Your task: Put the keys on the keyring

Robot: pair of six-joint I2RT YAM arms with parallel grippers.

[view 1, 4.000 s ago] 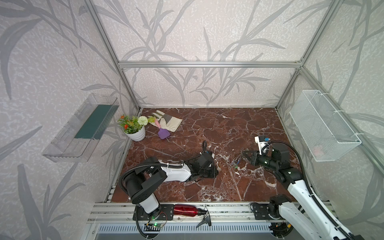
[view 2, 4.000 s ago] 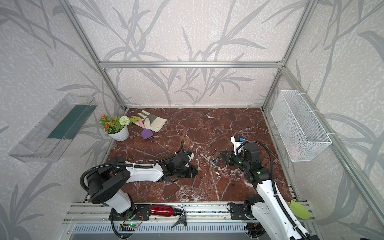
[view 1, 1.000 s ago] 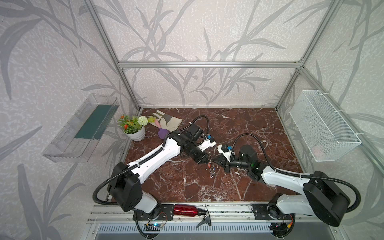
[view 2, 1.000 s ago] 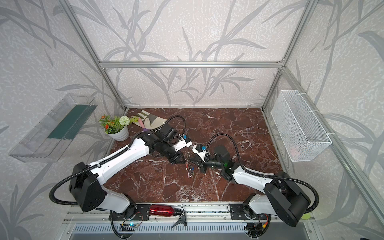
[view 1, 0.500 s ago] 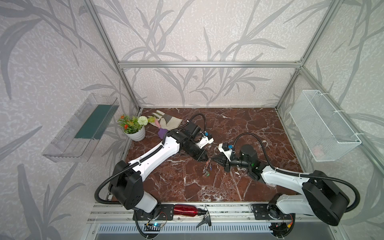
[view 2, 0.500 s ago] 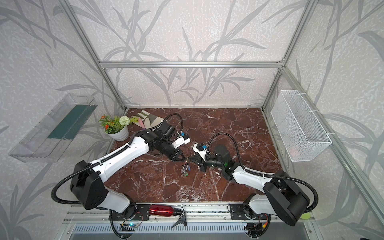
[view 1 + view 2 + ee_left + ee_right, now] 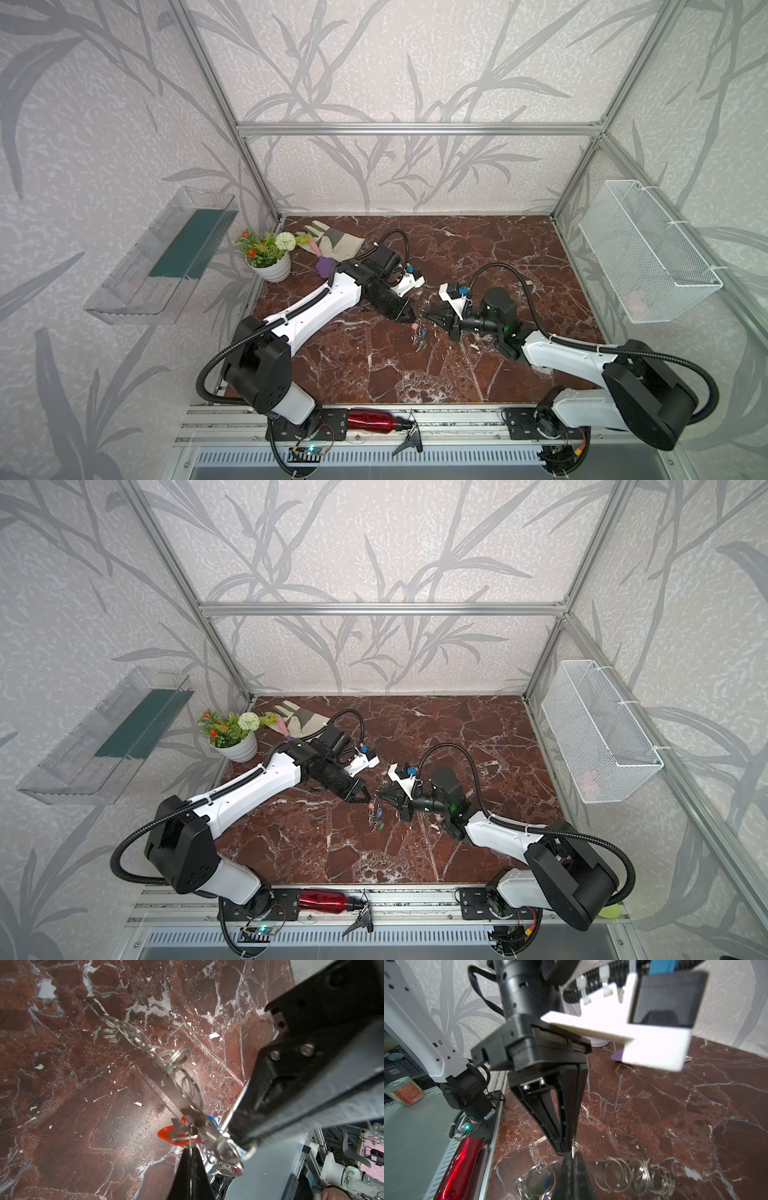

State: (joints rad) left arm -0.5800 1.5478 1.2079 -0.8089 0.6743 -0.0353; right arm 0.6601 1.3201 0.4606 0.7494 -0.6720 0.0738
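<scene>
**Both grippers pinched on the keyring, mid-table**

- Left gripper (image 7: 409, 319) and right gripper (image 7: 430, 318) meet tip to tip, almost touching, about the middle of the table (image 7: 498, 257). It looks the same in both top views.
- Left: its fingers (image 7: 182, 1167) are closed. The left wrist view shows them pinching a thin ring wire that runs through the head of a red-orange key (image 7: 176, 1135).
- Right: its fingers (image 7: 581, 1174) are closed too. In the left wrist view its tip sits at the end of the keyring (image 7: 164, 1084), where several split rings (image 7: 226, 1155) bunch up. In the right wrist view a ring pokes out between its fingers and the left tip. Can't tell if both arms hold the same ring.
- Keyring: grey plate, seen nearly edge-on, sticking out from the grip point over the marble. Split rings run in a row along its edge. Can't tell if its free end touches the table.
- Keys (image 7: 419, 337): a small cluster hanging just below the two tips. Red, blue and green bits show, too small to count. A blue tag (image 7: 212, 1120) sits just behind the red-orange key.
- Elsewhere: flower pot (image 7: 270, 266) and glove (image 7: 336, 243) at far left, well apart from the work. Red bottle (image 7: 370, 419) lies on the near rail.
</scene>
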